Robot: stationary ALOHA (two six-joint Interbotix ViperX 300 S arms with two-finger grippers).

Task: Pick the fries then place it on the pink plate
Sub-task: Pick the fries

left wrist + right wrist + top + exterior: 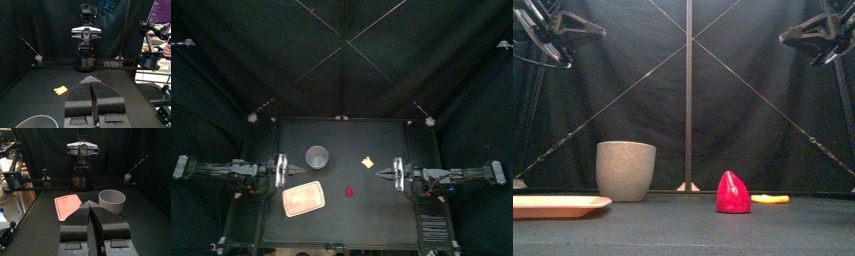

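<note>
Black table (372, 225) inside a booth of black curtains; four loose things on it.

Left gripper (94, 86): at the table's left side, pointing inward, held high above the surface per the front view. Jaws pressed together with only a thin seam between, nothing held.

Right gripper (91, 204): mirrored at the right side, also high. Jaws likewise closed and empty.

Pink plate (305, 198): flat on the table, front-left of centre, beside the left gripper's side. Nothing on it.

Grey cup (317, 154): upright, behind the pink plate toward the back, mouth open upward. Apart from the plate.

Red toy (732, 192): pointed, standing upright, just right of the pink plate's right edge, near the table's middle. Not touching the plate in the top view.

Fries (368, 161): small yellow piece lying flat on the bare table, right of the grey cup and behind the red toy, nearer the right gripper than the left. Well apart from the pink plate, with the red toy roughly between the two. Not touched by either gripper. Seen low and flat just behind and right of the red toy in the front view.
</note>
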